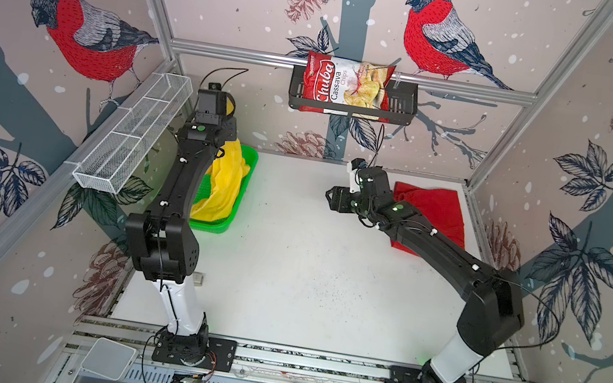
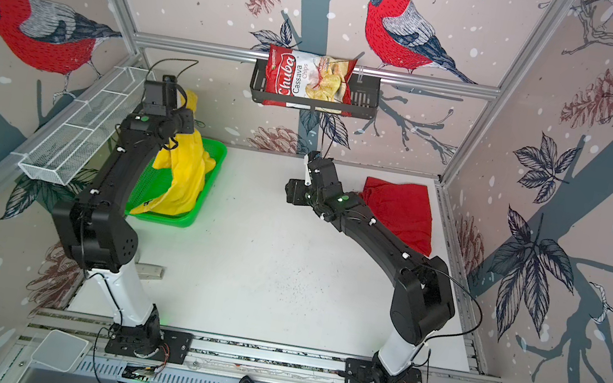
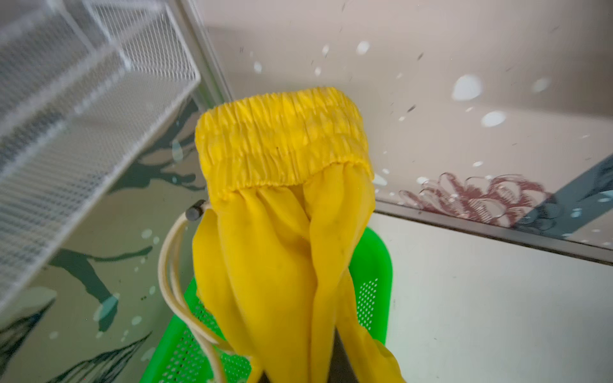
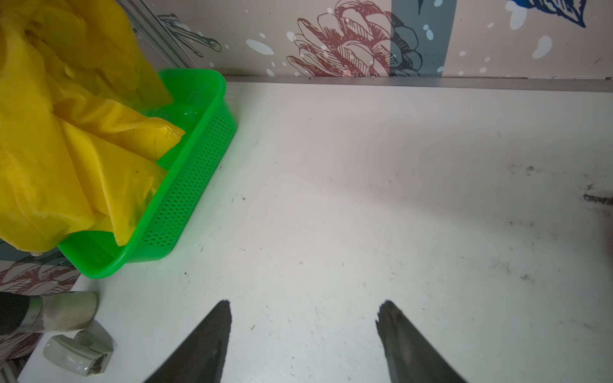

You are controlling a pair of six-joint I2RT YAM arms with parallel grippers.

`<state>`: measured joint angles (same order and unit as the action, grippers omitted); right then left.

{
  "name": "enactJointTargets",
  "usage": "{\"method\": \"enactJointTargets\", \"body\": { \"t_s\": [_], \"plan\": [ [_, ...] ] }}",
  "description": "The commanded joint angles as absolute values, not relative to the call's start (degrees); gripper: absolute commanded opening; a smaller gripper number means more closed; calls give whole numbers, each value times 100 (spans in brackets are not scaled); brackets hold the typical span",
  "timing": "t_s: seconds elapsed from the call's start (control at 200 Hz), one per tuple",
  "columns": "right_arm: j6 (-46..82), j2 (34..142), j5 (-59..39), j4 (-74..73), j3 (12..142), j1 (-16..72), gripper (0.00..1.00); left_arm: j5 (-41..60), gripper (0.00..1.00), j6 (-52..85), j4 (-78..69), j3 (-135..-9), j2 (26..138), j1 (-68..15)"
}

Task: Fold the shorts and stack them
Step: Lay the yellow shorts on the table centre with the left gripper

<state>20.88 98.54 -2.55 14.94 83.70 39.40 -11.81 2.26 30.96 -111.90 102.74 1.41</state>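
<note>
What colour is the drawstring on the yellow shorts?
The drawstring is cream with a dark grey tip. It shows best in the left wrist view.

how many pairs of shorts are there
2. The yellow shorts hang lifted, lower end in the green basket, back left of the table. The red shorts lie on the table back right, partly behind the right arm. None else visible.

Open table (image 1: 285, 260) between green basket (image 1: 208, 224) and red shorts (image 1: 437, 206)

Basket (image 1: 208, 224) left, shorts (image 1: 440, 211) right
</note>
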Motion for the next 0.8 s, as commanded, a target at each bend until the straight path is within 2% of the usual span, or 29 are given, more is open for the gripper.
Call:
{"method": "enactJointTargets", "body": {
  "t_s": [0.0,0.2,0.26,0.465,0.5,0.64,0.715,0.795],
  "plan": [
    [2036,9773,-519,1237,8479,3840,71,-773,0,-127,3189,-11754,9970,-55],
    [2141,9422,-726,1051,8359,3420,72,1161,0,30,2712,-11699,9218,-502],
    [2143,9260,-714,1044,8228,3237,72,1657,0,72,2449,-11335,8977,-727],
    [2113,8601,-485,1059,7520,2664,72,2424,0,532,1520,-9580,8425,-1469],
    [2080,8515,-429,1078,7391,2609,73,2462,8,557,1389,-9215,8388,-1578],
    [1942,8317,-135,1326,7034,2653,74,2525,65,1010,998,-7984,8411,-1742],
    [1911,8301,66,1590,7029,2804,75,2301,75,1207,958,-7469,8407,-1736],
    [1886,8369,226,1802,7083,3092,76,1997,77,1326,871,-6957,8308,-1725]
  ]
}}
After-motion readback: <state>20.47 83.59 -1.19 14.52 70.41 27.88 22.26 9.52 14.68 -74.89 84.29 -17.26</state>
